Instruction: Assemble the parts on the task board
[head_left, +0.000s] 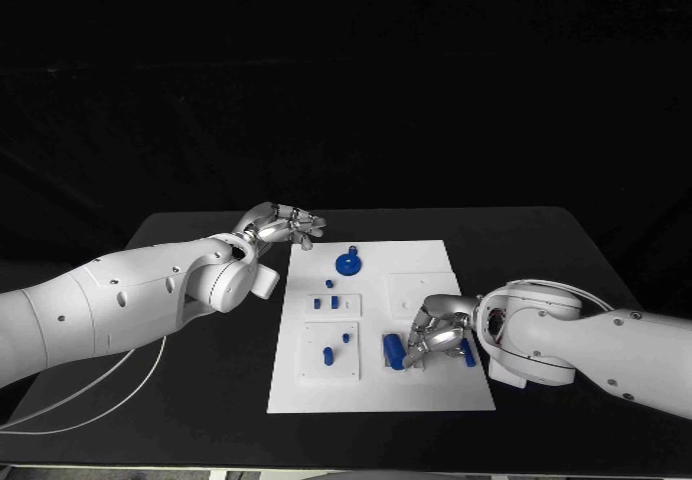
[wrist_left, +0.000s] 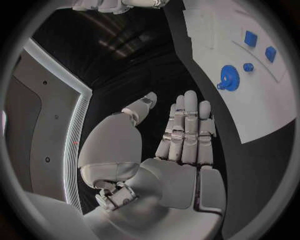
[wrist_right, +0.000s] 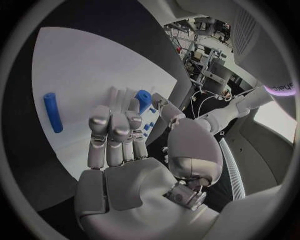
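Note:
The white task board (head_left: 433, 390) lies in the middle of the black table. A round blue part (head_left: 349, 264) (wrist_left: 227, 77) stands near its far edge, with small blue parts (head_left: 326, 301) set in plates nearer me. My left hand (head_left: 283, 225) (wrist_left: 181, 135) hovers off the board's far left corner, fingers straight and together, holding nothing. My right hand (head_left: 438, 336) (wrist_right: 122, 135) is low over the board's right half with its fingers curled. It holds nothing. A blue cylinder (head_left: 392, 351) (wrist_right: 52, 112) lies loose on the board beside that hand.
Two more small blue parts (head_left: 336, 346) sit in the near left plate of the board. A white cable (head_left: 101, 395) runs across the table on the left. Bare black table (head_left: 202, 380) surrounds the board on both sides.

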